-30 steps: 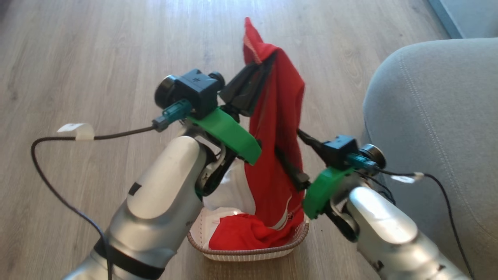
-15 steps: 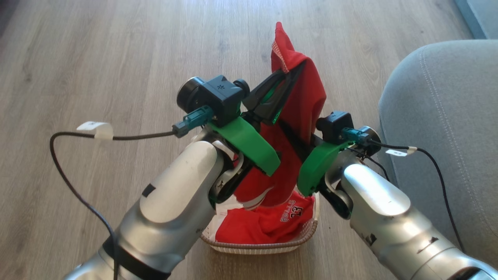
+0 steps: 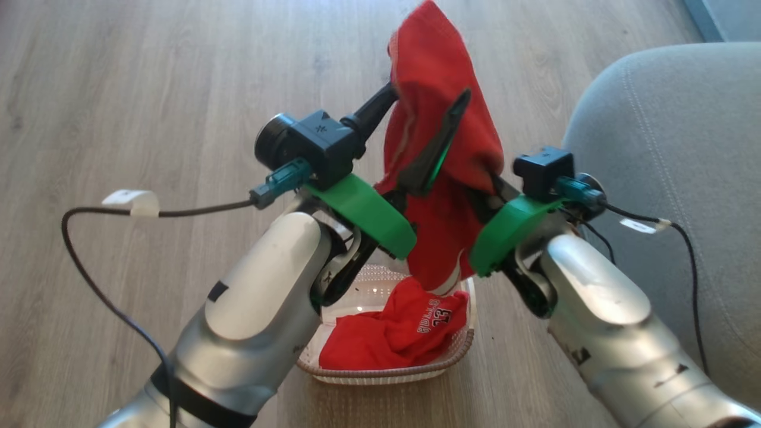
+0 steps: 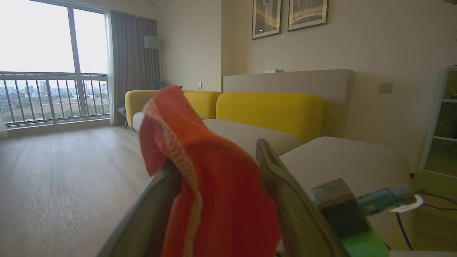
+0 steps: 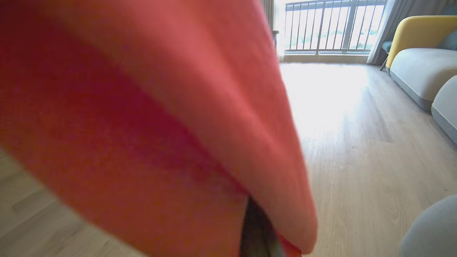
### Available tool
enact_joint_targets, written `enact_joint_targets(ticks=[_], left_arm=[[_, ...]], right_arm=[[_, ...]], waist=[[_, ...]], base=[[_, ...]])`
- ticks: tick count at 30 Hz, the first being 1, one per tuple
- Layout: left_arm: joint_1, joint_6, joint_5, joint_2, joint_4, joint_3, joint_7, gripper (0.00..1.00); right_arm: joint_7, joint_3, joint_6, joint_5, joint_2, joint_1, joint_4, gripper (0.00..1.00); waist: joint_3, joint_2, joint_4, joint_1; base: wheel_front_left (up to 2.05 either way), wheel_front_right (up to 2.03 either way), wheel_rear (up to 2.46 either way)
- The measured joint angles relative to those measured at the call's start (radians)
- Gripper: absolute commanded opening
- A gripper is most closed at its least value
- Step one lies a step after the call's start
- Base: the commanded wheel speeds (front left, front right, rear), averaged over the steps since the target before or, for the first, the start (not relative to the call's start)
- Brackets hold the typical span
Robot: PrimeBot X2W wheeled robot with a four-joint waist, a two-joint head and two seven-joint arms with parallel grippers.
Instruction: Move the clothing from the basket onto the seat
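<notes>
Light, limp garment (image 3: 440,107) drapes centre frame; we'd pinch a bunched fold, left pincer (image 3: 427,92) wide, right pincer (image 3: 490,181) clamped on it.

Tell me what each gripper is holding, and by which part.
Right gripper is shut on the red garment, at a fold on its right side, partway down. Left gripper is open; the garment merely drapes across it.

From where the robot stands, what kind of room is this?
Most likely a home living room: a yellow-backed sofa, two framed pictures on the wall, and a tall window with a balcony railing over wood flooring.
</notes>
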Motion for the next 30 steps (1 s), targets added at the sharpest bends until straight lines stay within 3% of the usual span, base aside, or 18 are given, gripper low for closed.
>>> enact_joint_targets(ticks=[11, 30], left_arm=[[0.073, -0.044, 0.062, 0.002, 0.081, 0.061, 0.0, 1.0], [0.179, -0.078, 0.078, 0.006, 0.092, 0.06, 0.0, 1.0]], right_arm=[[0.0, -0.113, 0.0, -0.041, -0.034, 0.072, -0.093, 0.0], [0.0, -0.203, 0.0, -0.058, -0.061, 0.163, -0.204, 0.0]], waist=[[0.006, 0.0, -0.1, 0.0], [-0.006, 0.0, -0.453, 0.0]], base=[[0.0, 0.0, 0.0], [0.0, 0.0, 0.0]])
